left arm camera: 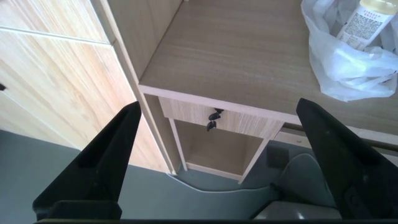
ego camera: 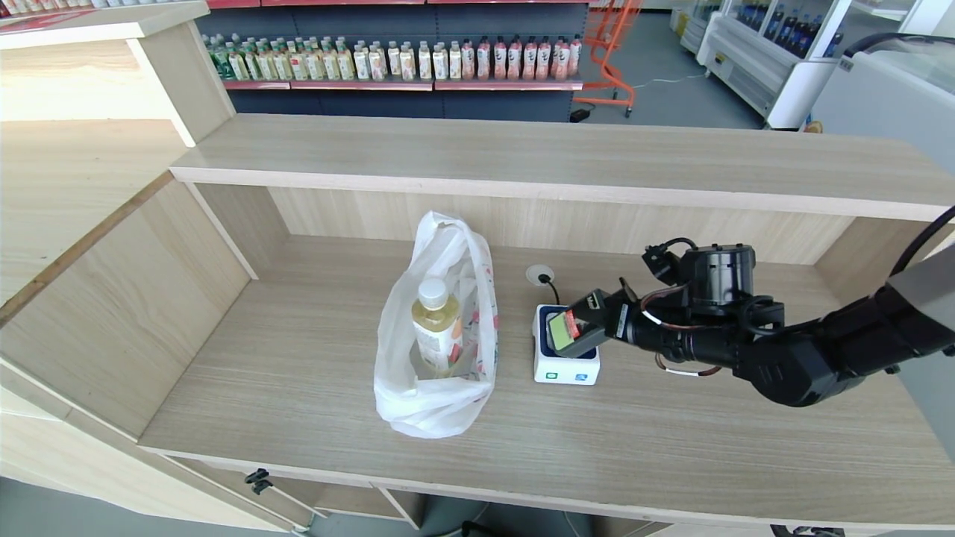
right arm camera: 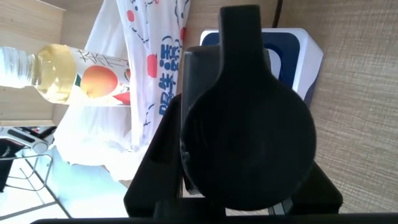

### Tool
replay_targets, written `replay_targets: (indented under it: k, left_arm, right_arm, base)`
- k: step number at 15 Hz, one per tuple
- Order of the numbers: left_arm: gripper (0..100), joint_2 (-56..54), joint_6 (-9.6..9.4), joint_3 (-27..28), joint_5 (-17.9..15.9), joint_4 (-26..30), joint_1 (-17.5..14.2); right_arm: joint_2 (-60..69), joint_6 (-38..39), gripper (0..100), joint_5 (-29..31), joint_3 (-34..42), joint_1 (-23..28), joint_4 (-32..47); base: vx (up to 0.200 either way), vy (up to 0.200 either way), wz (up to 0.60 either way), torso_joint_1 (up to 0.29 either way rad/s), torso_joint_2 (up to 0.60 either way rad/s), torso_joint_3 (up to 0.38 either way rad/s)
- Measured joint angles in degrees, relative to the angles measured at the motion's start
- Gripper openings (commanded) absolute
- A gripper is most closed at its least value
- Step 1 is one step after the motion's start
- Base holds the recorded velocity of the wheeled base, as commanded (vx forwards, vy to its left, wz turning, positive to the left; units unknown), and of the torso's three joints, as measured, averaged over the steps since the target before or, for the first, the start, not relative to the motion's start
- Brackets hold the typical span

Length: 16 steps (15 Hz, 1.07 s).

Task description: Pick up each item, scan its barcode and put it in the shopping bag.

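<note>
Matt wood-grain counter & thin glossy plastic bag

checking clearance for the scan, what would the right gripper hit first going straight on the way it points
Probably the white and blue scanner box ahead of the right gripper and its small green and red pack; depth unclear.

Head cam: high, faces fwd/down; counter mid-frame. L wrist cam: off counter's front corner, mid-range. R wrist cam: close above scanner. All share shopping bag.

R arm matte blk, round joints, loose wrist cables; L gripper jaws blk wedges.
</note>
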<state>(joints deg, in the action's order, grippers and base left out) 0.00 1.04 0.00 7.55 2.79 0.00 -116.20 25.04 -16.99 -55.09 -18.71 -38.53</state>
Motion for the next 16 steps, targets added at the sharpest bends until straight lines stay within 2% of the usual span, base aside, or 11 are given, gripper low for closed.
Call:
replay_targets:
  k: [7,10,14,16]
  left_arm:
    - [100,0.02,0.00,0.00,0.00,0.02,0.00]
    - [100,0.02,-0.93,0.00,-0.11,0.00,0.00]
    - [100,0.02,-1.13,0.00,-0.11,0.02,0.00]
    - [100,0.02,-1.46,0.00,-0.13,0.05,0.00]
  right_arm:
    - [0.18,0.50,0,0.71,-1.33,-0.68,0.85]
    - [8.53,-1.17,0,0.79,1.01,-0.94,1.28]
    - [21.69,-3.72,0,0.79,7.49,-0.83,5.89]
    - [26.17,-3.96,0,0.77,11.22,-0.80,6.30]
  base:
    - [0.000,0.000,0.00,0.000,0.00,0.000]
    - [0.000,0.000,0.00,0.000,0.00,0.000]
    - [0.000,0.000,0.00,0.000,0.00,0.000]
    - [0.000,0.200,0.00,0.002,0.00,0.002]
